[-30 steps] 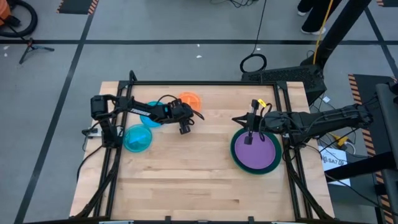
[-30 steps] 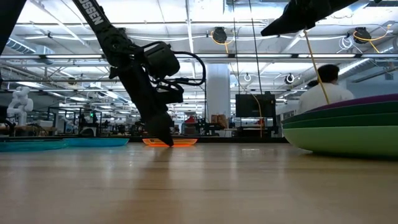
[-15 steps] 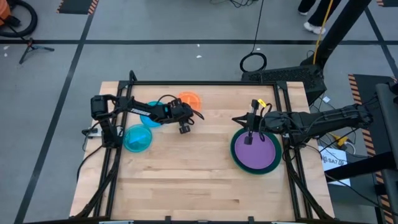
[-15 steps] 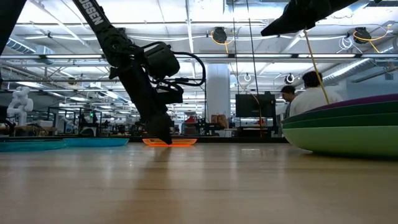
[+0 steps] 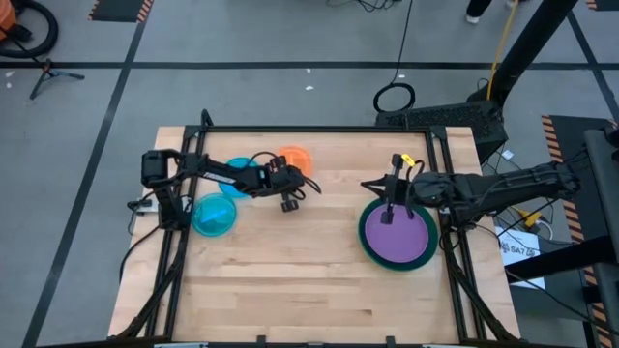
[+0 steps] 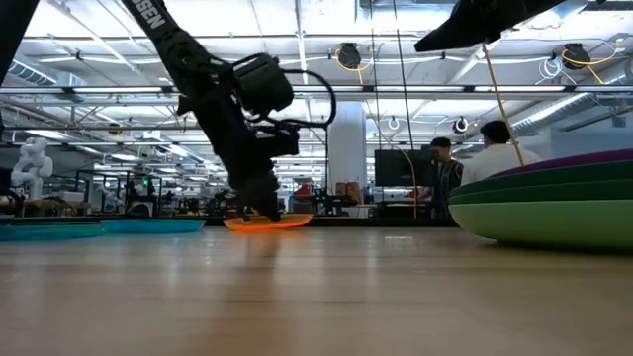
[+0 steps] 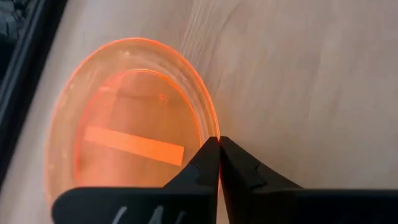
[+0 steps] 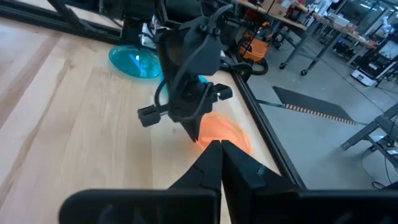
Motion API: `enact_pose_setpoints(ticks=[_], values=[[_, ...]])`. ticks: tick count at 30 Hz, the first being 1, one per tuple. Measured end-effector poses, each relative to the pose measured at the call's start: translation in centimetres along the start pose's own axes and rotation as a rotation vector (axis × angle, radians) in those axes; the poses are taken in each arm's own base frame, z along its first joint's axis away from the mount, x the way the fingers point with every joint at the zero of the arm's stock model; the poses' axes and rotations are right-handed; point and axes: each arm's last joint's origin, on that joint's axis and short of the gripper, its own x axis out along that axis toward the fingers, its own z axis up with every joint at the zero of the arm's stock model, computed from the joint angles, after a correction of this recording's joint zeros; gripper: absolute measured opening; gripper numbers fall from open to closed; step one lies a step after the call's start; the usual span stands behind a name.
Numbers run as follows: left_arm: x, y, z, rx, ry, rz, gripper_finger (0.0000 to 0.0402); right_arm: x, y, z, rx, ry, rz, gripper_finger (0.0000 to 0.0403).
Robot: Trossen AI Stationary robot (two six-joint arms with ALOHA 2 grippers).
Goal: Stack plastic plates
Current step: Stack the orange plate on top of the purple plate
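The small orange plate [image 5: 296,155] lies at the table's far middle, also seen in the left wrist view [image 7: 124,149]. My left gripper [image 5: 296,173] is shut on its rim. Two cyan plates lie at the left, one [image 5: 214,215] on bare table, one [image 5: 238,170] partly under my left arm. A purple plate [image 5: 397,232] tops a stack on a dark green plate [image 5: 368,246] at the right. My right gripper [image 8: 221,148] is shut on nothing, held in the air above the stack's far edge. My left gripper pinches the orange plate's rim [image 7: 214,133] between its two fingertips, at the plate's near edge. The fingers slant down from the table's left and near side. In the low view the plate [image 6: 267,223] sits at table height below the fingers [image 6: 265,210].
Black frame rails [image 5: 319,130] run along the table's far edge and both sides. Bare wood [image 5: 290,280] fills the middle and near part of the table. People sit in the room behind [image 6: 499,148].
My left gripper has shifted a little toward the table's right and slightly up at the orange plate's near edge. The plate stays in about the same place. My right arm has kept still.
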Motion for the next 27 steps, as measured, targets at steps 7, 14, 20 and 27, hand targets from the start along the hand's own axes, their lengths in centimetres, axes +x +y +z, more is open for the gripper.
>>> enact_pose_setpoints(ticks=[7, 14, 20, 27], values=[[-1.6, -0.9, 3.0, 0.044, -0.02, -0.005, 0.0006, -0.9, 0.2, 0.4, 0.004, -0.041, 0.027, 0.0], [-3.6, -2.0, 5.9, 0.072, -0.088, -0.029, 0.0005, -2.2, 0.8, 0.9, 0.001, -0.095, 0.078, 0.0], [-5.7, -3.9, 8.4, 0.116, -0.192, -0.058, 0.0004, -3.4, 1.3, 1.5, -0.004, -0.168, 0.125, 0.0], [-8.2, -6.5, 10.5, 0.148, -0.334, -0.105, 0.0004, -4.4, 2.6, 2.0, -0.064, -0.254, 0.263, 0.0]])
